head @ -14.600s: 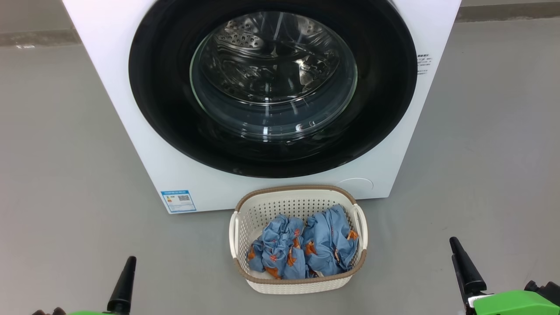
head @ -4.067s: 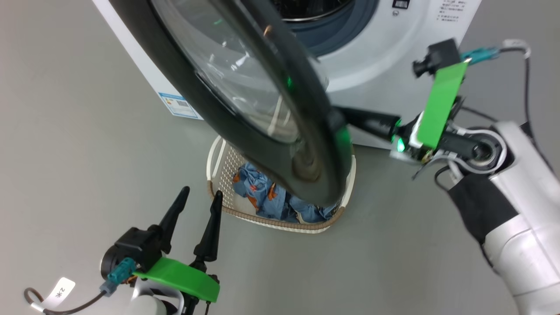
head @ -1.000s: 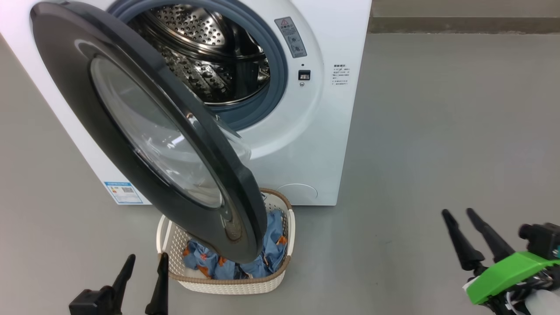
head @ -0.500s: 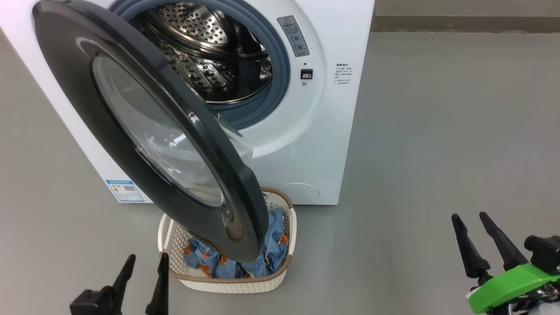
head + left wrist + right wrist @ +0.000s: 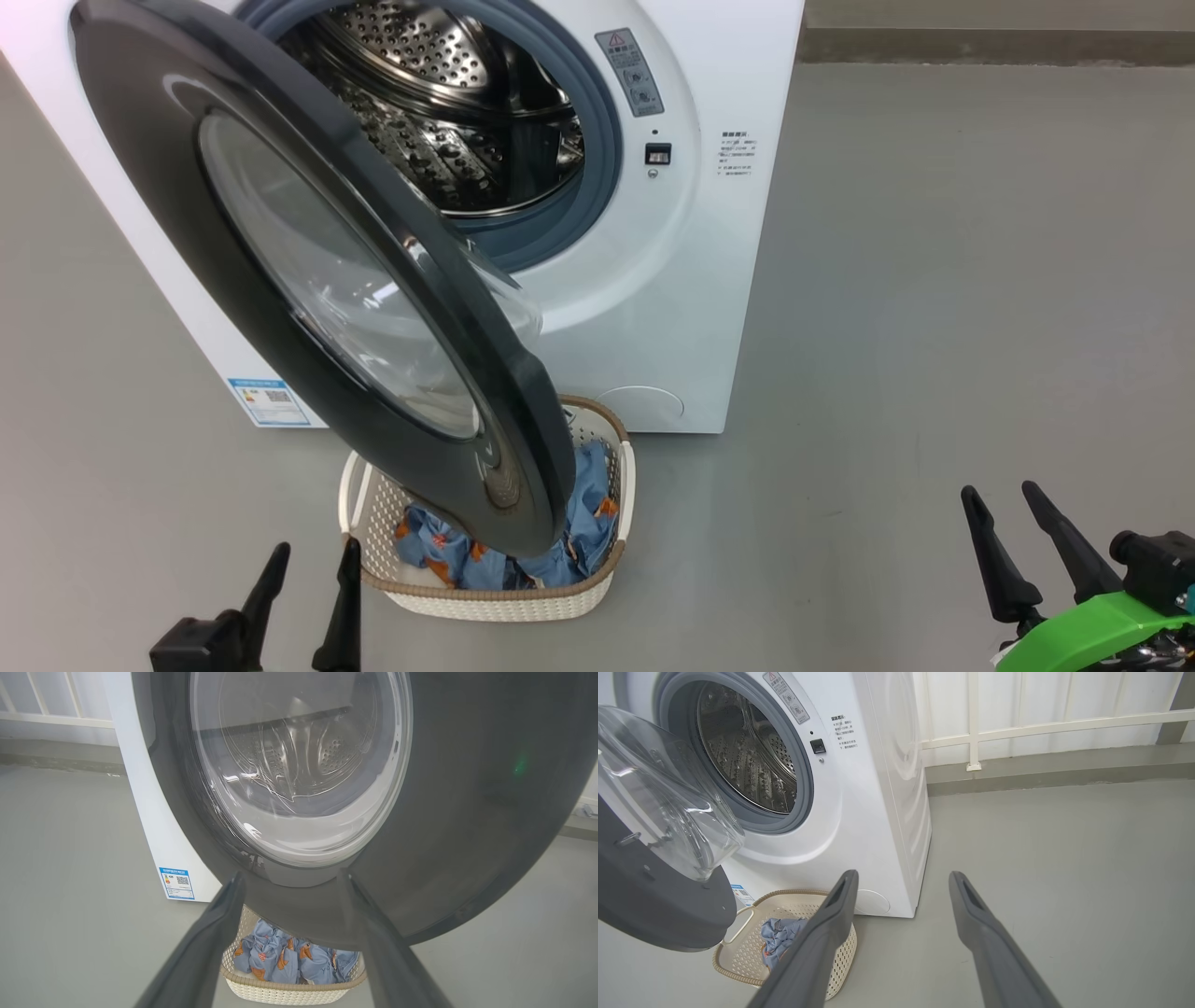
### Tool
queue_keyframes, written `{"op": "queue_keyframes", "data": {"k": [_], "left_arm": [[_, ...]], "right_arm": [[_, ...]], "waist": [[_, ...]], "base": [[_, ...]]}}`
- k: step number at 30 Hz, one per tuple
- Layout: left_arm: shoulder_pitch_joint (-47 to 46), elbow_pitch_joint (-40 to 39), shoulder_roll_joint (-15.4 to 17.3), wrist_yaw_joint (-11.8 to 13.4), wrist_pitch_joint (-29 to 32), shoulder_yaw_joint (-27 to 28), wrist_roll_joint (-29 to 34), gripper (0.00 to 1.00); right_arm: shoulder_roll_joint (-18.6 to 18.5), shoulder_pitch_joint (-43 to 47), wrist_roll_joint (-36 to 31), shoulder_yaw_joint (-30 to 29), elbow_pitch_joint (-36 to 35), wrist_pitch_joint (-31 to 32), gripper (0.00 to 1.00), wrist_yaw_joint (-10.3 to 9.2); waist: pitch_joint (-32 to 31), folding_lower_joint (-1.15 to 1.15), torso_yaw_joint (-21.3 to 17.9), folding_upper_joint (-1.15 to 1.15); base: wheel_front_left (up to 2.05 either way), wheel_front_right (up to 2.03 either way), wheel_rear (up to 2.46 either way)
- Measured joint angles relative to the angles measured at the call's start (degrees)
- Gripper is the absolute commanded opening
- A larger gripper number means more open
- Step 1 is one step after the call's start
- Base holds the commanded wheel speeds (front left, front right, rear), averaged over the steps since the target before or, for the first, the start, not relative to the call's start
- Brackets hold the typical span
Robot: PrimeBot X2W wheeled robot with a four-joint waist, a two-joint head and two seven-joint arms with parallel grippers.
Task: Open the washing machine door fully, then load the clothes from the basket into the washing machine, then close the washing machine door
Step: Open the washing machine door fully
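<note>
From the head, looking down on the washing machine (image 5: 709, 308), white, with the washing machine door (image 5: 187, 215) hinged at the view's left and standing roughly half open, not folded back against the front. Behind it, the perforated steel drum (image 5: 448, 121), bare inside a blue-grey gasket (image 5: 597, 177). On the grey floor (image 5: 934, 327) right at the machine's foot, the basket (image 5: 504, 605), with the door's lower edge hanging over it. Inside it the clothes (image 5: 583, 504), blue with orange patches, partly hidden by the black frame. Low on the machine's front, left of the basket, a small blue label (image 5: 269, 402). At lower left, the left gripper (image 5: 314, 560), jaws a little apart and holding nothing, near the basket's left end in this view. At lower right, the right gripper (image 5: 999, 499), jaws likewise apart and empty, well away from basket and machine. From the left wrist, facing the door's outer face close up: glossy frame around a clear glass bowl (image 5: 299, 765), jaws spread below with nothing between them, basket and clothes on the floor under the door's bottom edge. From the right wrist, facing the open mouth from the right: bowl bulging on the door's inner side, basket partly behind one spread jaw, and a white railing (image 5: 1041, 728) along the wall behind.
</note>
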Motion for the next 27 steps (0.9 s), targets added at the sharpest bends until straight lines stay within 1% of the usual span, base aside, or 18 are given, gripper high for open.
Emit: {"op": "queue_keyframes", "data": {"k": [8,9,10,11,16,19,22,25,27], "left_arm": [[-0.03,0.04,-0.02,0.0,0.0,0.49,0.08,1.0],[-0.04,0.08,-0.02,0.01,0.0,0.58,0.08,0.66],[-0.13,0.07,-0.03,0.0,0.0,0.74,0.2,0.25],[-0.21,-0.07,-0.04,0.0,0.0,0.97,0.43,0.0],[-1.01,-3.71,-0.3,0.0,0.0,2.52,0.42,0.0],[-2.9,-8.48,-0.53,0.0,-0.01,4.03,0.51,0.0],[-5.02,-15.02,-0.92,0.01,-0.01,4.76,1.46,0.0],[-7.27,-21.47,-1.69,0.03,-0.02,2.68,2.23,0.0],[-8.27,-24.87,-2.05,0.09,-0.07,-0.86,2.4,0.0]], "right_arm": [[0.09,0.37,-0.05,0.0,0.34,0.0,1.0,0.0],[0.09,0.37,-0.07,-0.02,0.35,0.0,1.0,0.0],[0.09,0.38,-0.13,-0.03,0.38,0.0,1.0,0.0],[0.1,0.38,-0.13,-0.03,0.38,0.0,1.0,0.0],[0.18,0.4,-0.13,-0.24,0.36,0.0,1.0,0.0],[0.23,0.42,-0.15,-0.51,0.3,0.0,1.0,0.0],[0.25,0.46,-0.23,-1.02,0.11,0.0,1.0,0.0],[0.26,0.47,-0.25,-1.48,-0.01,0.0,1.0,0.0],[0.29,0.47,-0.64,-1.62,-0.09,0.0,1.0,0.0]], "waist": [[-0.07,0.0,0.0,0.0],[-0.1,0.0,0.01,0.0],[-0.13,0.0,0.05,0.0],[-0.18,0.0,0.09,0.0],[-0.28,0.0,0.36,0.0],[-0.28,0.0,0.54,0.0],[-0.1,0.0,0.68,0.0],[0.22,0.0,0.69,0.0],[0.46,0.0,0.64,0.0]], "base": [[0.0,0.0,0.0],[0.0,0.0,0.0],[0.0,0.0,0.0],[0.0,0.0,0.0],[0.0,0.0,0.0],[0.0,0.0,0.0],[0.0,0.0,0.0],[0.0,0.0,0.0],[0.0,0.0,0.0]]}}
